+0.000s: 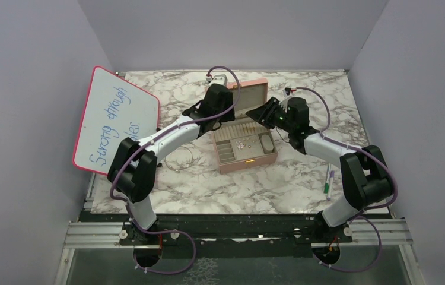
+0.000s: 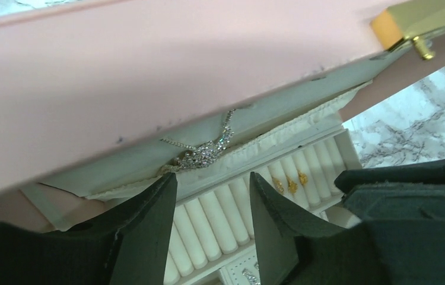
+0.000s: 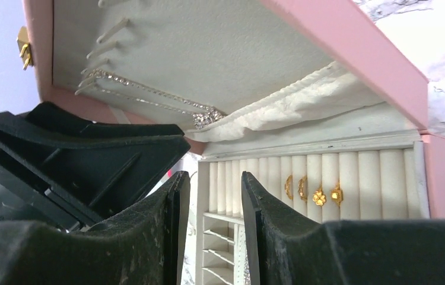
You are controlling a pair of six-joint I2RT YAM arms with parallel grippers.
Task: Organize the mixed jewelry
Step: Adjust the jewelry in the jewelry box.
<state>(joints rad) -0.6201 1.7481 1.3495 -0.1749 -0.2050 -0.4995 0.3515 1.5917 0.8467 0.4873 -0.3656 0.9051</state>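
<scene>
**Surface**: white marble with grey veins, walled on three sides.

**Box**: pink, at the middle of the surface, standing open. Its lid is raised at the far side, with a gold clasp on the lid's edge. The lining is cream. A row of ring rolls runs along the back of the tray, with narrow slots, a wide compartment and a rounded one in front.

**Jewelry, inside the box:**
- Gold pieces: four small ones, tucked side by side between the ring rolls, toward the right half of the row.
- Silver pieces: a small glittering cluster in a middle compartment of the tray. Too small to count from above.
- Necklace: a fine chain with a sparkling pendant. It hangs from the hooks inside the lid, the pendant resting at the gathered pocket along the lid's lower edge.

**Jewelry, outside the box:**
- Chain: a thin silver loop lying on the surface just left of the box, beside the left arm.

**Left pincer**: released, fingers apart with nothing between them. It is held up at the lid's left side, facing the necklace.

**Right pincer**: released, with a narrow gap between the fingers and nothing gripped. It is at the box's right rear, looking into the lid and over the rolls.

**Other items:**
- Whiteboard: red-framed with blue handwriting, propped at the left.
- Two pens: lie on the surface at the right, well apart from the box.
</scene>
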